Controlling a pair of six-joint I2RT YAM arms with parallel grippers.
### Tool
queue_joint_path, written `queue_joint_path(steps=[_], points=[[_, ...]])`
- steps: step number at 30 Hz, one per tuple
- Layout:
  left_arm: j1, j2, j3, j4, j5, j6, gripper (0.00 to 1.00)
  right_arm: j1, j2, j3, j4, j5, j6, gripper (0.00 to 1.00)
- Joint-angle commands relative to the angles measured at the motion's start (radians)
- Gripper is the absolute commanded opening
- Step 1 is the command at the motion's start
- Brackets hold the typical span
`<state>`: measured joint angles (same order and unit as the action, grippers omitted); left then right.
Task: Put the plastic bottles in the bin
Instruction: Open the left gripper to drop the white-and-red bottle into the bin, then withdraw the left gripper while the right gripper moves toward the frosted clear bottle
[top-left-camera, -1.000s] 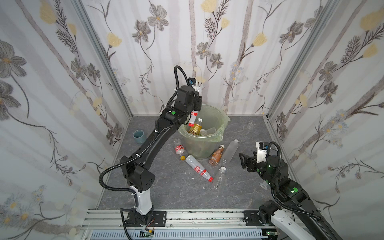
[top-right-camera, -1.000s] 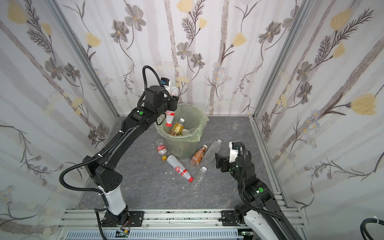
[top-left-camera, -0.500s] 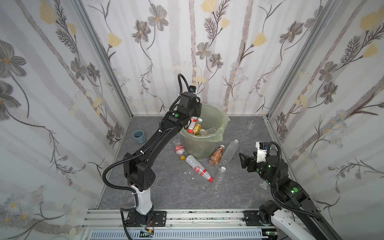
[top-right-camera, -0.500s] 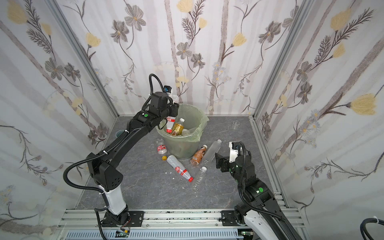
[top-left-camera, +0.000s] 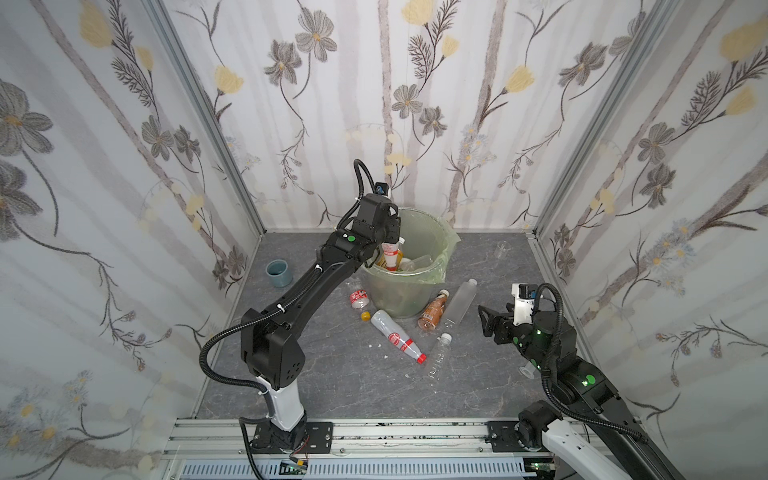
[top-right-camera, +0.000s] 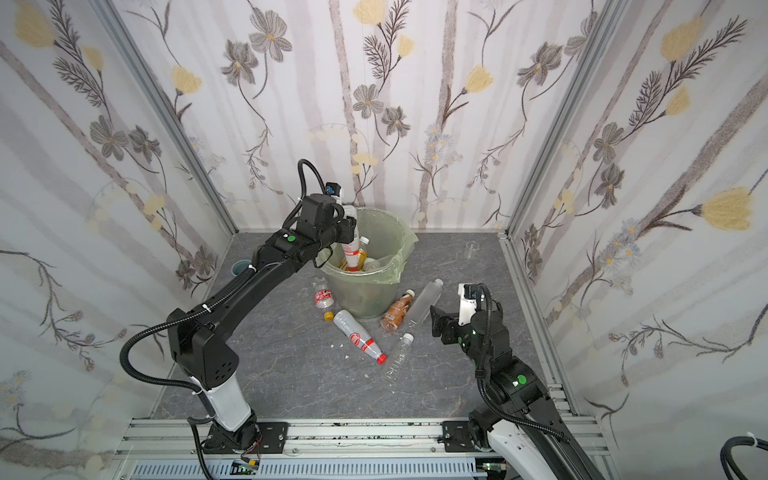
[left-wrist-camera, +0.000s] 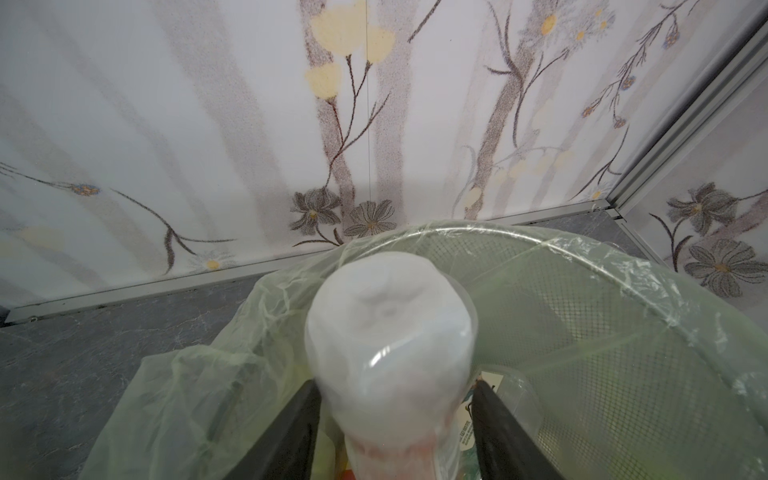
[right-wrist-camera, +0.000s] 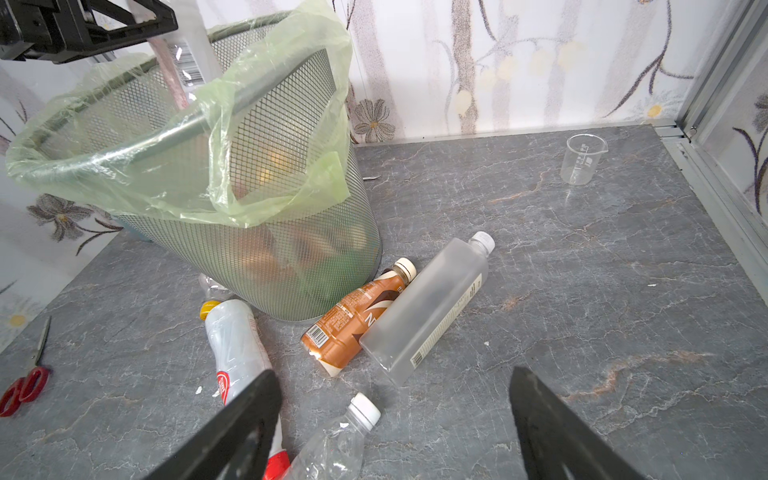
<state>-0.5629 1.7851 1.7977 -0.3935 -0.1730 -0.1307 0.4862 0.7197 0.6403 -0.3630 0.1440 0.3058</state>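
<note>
Your mesh bin (top-left-camera: 399, 295), lined with a thin green bag, has the left gripper (left-wrist-camera: 395, 415) over its 10 o'clock rim. A white bottle (left-wrist-camera: 388, 332) stands base-up between its fingers; clamped or freed, you cannot tell. The right gripper (right-wrist-camera: 392, 374) gapes empty, with the frosted bottle (top-left-camera: 459, 301) and brown bottle (top-left-camera: 432, 311) at its 10 o'clock.

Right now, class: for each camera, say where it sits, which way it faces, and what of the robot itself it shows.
Top views: high over the front rail, looking down on the table, bin, left arm and right arm.
Left wrist: above the bin, facing the back wall; the left jaws flank a bottle seen base-on.
Right wrist: low over the table, facing the bin and brown bottle; the right jaws, open, show.
Shared: both wrist views show the bin's bagged rim.
</note>
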Motion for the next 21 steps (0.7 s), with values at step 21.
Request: queue_joint_path(steps=[21], points=[[0.002,-0.124,-0.08,0.028,0.053,-0.033,0.65,0.002,0.014,0.003,0.022,-0.008,0.017,0.86]])
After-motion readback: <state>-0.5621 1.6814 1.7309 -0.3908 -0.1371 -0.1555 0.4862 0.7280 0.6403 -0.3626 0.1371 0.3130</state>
